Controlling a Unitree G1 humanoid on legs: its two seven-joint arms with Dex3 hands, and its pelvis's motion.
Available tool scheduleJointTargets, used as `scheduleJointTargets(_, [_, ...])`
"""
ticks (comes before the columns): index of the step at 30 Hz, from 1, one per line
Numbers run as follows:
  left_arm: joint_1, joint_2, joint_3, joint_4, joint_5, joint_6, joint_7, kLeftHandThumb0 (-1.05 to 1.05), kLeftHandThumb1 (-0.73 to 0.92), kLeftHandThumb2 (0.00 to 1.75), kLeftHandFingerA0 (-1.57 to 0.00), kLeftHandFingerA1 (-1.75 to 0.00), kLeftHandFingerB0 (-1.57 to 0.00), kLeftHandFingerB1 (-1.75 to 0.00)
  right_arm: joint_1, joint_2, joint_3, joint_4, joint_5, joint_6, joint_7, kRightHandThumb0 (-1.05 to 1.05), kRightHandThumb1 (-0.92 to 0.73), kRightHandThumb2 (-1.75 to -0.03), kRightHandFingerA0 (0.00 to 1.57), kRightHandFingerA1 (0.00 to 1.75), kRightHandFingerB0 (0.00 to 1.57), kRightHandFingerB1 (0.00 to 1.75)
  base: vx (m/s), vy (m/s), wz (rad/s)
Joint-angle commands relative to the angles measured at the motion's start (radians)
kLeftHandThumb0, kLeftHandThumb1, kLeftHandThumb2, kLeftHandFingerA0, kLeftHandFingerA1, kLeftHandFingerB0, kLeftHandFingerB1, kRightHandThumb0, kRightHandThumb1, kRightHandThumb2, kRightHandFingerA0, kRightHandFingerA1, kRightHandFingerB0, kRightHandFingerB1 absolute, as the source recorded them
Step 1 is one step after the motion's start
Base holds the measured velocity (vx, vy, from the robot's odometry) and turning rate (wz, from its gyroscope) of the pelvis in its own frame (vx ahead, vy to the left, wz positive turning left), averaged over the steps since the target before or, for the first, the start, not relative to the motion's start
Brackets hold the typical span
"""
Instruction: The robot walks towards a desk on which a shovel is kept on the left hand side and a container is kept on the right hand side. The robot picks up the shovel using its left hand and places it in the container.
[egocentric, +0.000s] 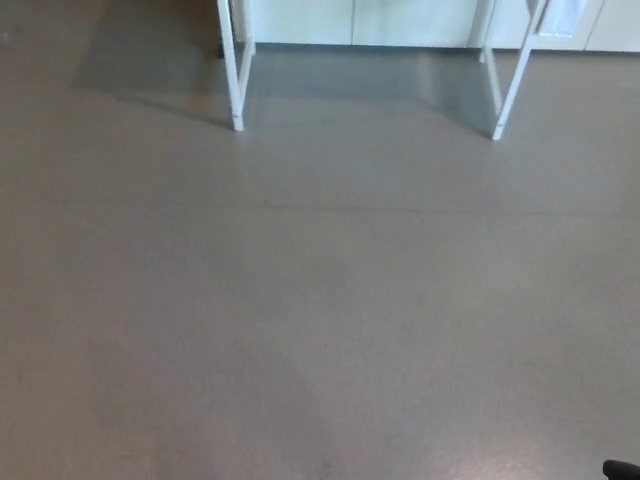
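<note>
Only the lower part of the desk shows, at the top of the head view: a white left leg (237, 85) and a white right leg (511, 85) standing on the grey floor. The desk top, the shovel and the container lie beyond the picture's upper edge. A small black tip (622, 468) pokes in at the bottom right corner; it looks like part of my right hand, too little to judge. My left hand does not show.
Grey floor (320, 300) stretches from me to the desk legs. Pale cabinet fronts (400, 20) run along the wall behind the desk. A faint seam crosses the floor at about mid-height.
</note>
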Motion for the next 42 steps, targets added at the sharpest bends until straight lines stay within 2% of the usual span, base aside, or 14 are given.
scheduleJointTargets(1, [0.003, 0.022, 0.000, -0.009, 0.000, -0.050, 0.001, -0.51, 0.50, 0.82, -0.30, -0.50, -0.23, -0.45, 0.008, -0.006, 0.005, 0.004, -0.004, -0.031, 0.005, -0.20, -0.48, -0.53, 0.66, 0.57, 0.40, 0.47, 0.21, 0.352, -0.25])
scheduleJointTargets(9, [0.008, 0.023, -0.008, -0.011, 0.003, -0.067, 0.006, -0.53, 0.50, 0.81, -0.32, -0.50, -0.28, -0.46, 0.008, -0.014, 0.017, 0.000, -0.018, -0.026, 0.001, -0.20, -0.49, -0.54, 0.68, 0.56, 0.41, 0.46, 0.18, 0.117, 0.03])
scheduleJointTargets(20, [0.009, 0.027, -0.023, 0.002, 0.006, -0.090, 0.010, -0.56, 0.51, 0.80, -0.28, -0.47, -0.32, -0.47, 0.001, -0.022, 0.025, 0.021, -0.019, -0.048, 0.009, -0.21, -0.48, -0.54, 0.67, 0.56, 0.43, 0.47, 0.20, -0.120, 0.14])
scheduleJointTargets(26, [0.009, 0.016, -0.026, 0.003, 0.003, -0.084, 0.022, -0.58, 0.50, 0.80, -0.31, -0.48, -0.32, -0.46, 0.001, -0.026, 0.023, 0.020, -0.009, -0.041, 0.020, -0.21, -0.48, -0.54, 0.67, 0.58, 0.43, 0.48, 0.15, -0.034, -0.06])
scheduleJointTargets(32, [0.014, 0.018, -0.027, -0.008, 0.000, -0.079, 0.018, -0.55, 0.50, 0.80, -0.26, -0.47, -0.29, -0.46, 0.003, -0.027, 0.031, 0.021, -0.019, -0.044, 0.016, -0.22, -0.48, -0.54, 0.64, 0.56, 0.41, 0.46, 0.23, 0.165, -0.10])
scheduleJointTargets(33, [0.008, 0.021, -0.027, -0.005, 0.000, -0.084, 0.016, -0.48, 0.66, 0.62, -0.32, -0.37, -0.35, -0.37, -0.001, -0.025, 0.032, 0.025, -0.018, -0.050, 0.014, -0.21, -0.47, -0.53, 0.64, 0.57, 0.43, 0.47, 0.27, 0.296, -0.54])
scheduleJointTargets(37, [-0.004, 0.020, -0.025, 0.019, -0.002, -0.099, 0.016, -0.49, 0.63, 0.59, -0.34, -0.37, -0.35, -0.36, -0.009, -0.027, 0.033, 0.030, -0.023, -0.056, 0.010, -0.23, -0.47, -0.53, 0.70, 0.57, 0.43, 0.47, 0.22, 0.132, -0.02])
scheduleJointTargets(38, [0.000, 0.015, -0.022, 0.012, -0.003, -0.093, 0.027, -0.57, 0.49, 0.80, -0.28, -0.48, -0.27, -0.45, -0.003, -0.027, 0.033, 0.020, -0.024, -0.054, 0.010, -0.22, -0.48, -0.53, 0.68, 0.57, 0.42, 0.47, 0.20, 0.029, 0.05])
scheduleJointTargets(40, [0.002, 0.013, -0.021, -0.003, -0.003, -0.077, 0.039, -0.55, 0.49, 0.80, -0.29, -0.48, -0.25, -0.45, -0.007, -0.027, 0.032, 0.023, -0.022, -0.050, 0.013, -0.22, -0.48, -0.54, 0.68, 0.57, 0.41, 0.46, 0.22, -0.014, 0.10])
scheduleJointTargets(41, [0.002, 0.014, -0.021, -0.005, -0.004, -0.077, 0.039, -0.48, 0.63, 0.59, -0.34, -0.37, -0.35, -0.36, -0.007, -0.029, 0.035, 0.024, -0.027, -0.054, 0.011, -0.23, -0.48, -0.53, 0.69, 0.56, 0.41, 0.46, 0.20, -0.078, 0.11])
scheduleJointTargets(42, [0.002, 0.014, -0.021, -0.005, -0.006, -0.079, 0.036, -0.48, 0.63, 0.59, -0.34, -0.37, -0.35, -0.36, -0.006, -0.029, 0.037, 0.023, -0.031, -0.057, 0.009, -0.23, -0.48, -0.53, 0.69, 0.56, 0.41, 0.46, 0.23, -0.105, 0.09])
